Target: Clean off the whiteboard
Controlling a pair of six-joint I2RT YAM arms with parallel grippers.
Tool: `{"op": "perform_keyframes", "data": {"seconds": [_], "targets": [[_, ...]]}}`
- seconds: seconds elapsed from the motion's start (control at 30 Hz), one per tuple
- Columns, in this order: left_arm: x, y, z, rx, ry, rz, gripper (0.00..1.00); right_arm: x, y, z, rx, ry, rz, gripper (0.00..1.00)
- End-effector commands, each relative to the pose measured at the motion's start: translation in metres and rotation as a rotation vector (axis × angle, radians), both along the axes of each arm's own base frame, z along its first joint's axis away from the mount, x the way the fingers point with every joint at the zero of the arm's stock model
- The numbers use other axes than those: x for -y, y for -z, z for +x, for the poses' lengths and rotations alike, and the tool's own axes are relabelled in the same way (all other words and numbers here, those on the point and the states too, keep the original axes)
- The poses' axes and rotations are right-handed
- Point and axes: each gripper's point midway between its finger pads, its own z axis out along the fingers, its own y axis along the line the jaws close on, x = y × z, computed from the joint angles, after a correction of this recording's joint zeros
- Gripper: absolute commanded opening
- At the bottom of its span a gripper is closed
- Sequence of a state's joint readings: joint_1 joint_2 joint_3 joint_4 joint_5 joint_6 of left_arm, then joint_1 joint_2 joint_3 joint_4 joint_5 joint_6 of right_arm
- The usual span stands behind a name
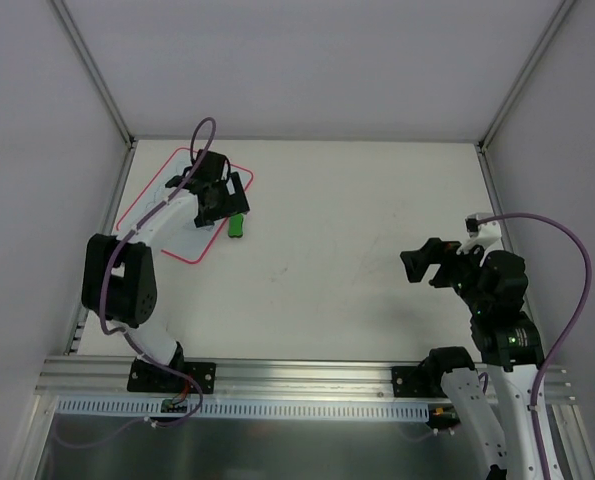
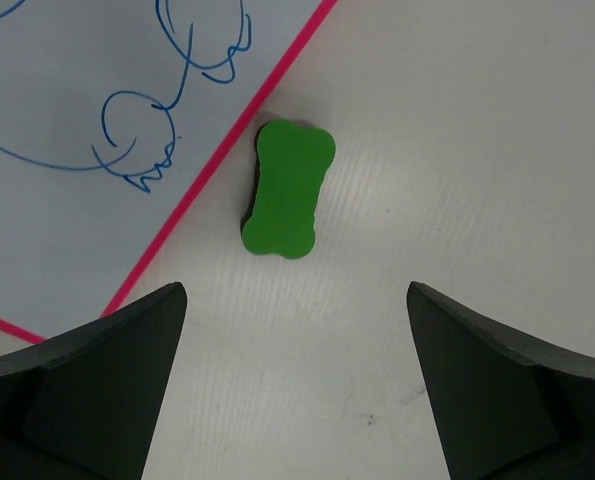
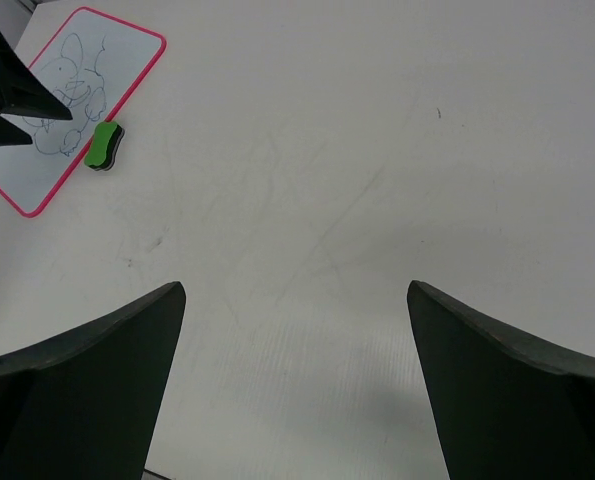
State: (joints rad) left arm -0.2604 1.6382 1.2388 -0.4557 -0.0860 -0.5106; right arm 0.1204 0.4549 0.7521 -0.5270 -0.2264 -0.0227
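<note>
The whiteboard (image 1: 142,215), white with a red-pink border, lies at the far left of the table and bears blue scribbles (image 2: 137,140). It also shows in the right wrist view (image 3: 52,130). A small green eraser block (image 2: 285,188) lies on the table just off the board's right edge, seen from above (image 1: 236,225) and from the right wrist (image 3: 103,146). My left gripper (image 1: 220,197) is open and empty, hovering above the board's edge and the eraser. My right gripper (image 1: 433,264) is open and empty at the right side, far from the board.
White walls with metal frame posts (image 1: 92,65) close in the table on three sides. An aluminium rail (image 1: 307,375) runs along the near edge by the arm bases. A purple cable (image 1: 572,270) loops off the right arm.
</note>
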Motion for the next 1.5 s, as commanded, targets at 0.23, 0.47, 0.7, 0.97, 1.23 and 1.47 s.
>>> {"op": "perform_keyframes", "data": {"seconds": [0.23, 0.47, 0.7, 0.97, 1.23, 1.47], "targets": [[0.008, 0.028, 0.057, -0.009, -0.018, 0.077, 0.85, -0.007, -0.008, 0.001, 0.063, -0.036, 0.015, 0.99], [0.018, 0.06, 0.058, -0.069, -0.001, 0.112, 0.77, -0.008, -0.007, 0.003, 0.065, -0.04, 0.016, 0.99], [0.018, 0.076, 0.054, -0.1, 0.032, 0.16, 0.68, -0.007, -0.006, 0.003, 0.066, -0.037, 0.017, 0.99], [0.055, 0.073, 0.034, -0.098, 0.16, 0.159, 0.37, -0.007, -0.006, 0.003, 0.07, -0.035, 0.018, 0.99], [0.15, 0.07, -0.035, -0.096, 0.4, 0.142, 0.26, -0.005, -0.008, 0.002, 0.081, -0.025, 0.016, 0.99], [0.234, 0.076, -0.111, -0.085, 0.622, 0.155, 0.26, -0.003, -0.007, 0.001, 0.086, -0.015, 0.014, 0.99]]}}
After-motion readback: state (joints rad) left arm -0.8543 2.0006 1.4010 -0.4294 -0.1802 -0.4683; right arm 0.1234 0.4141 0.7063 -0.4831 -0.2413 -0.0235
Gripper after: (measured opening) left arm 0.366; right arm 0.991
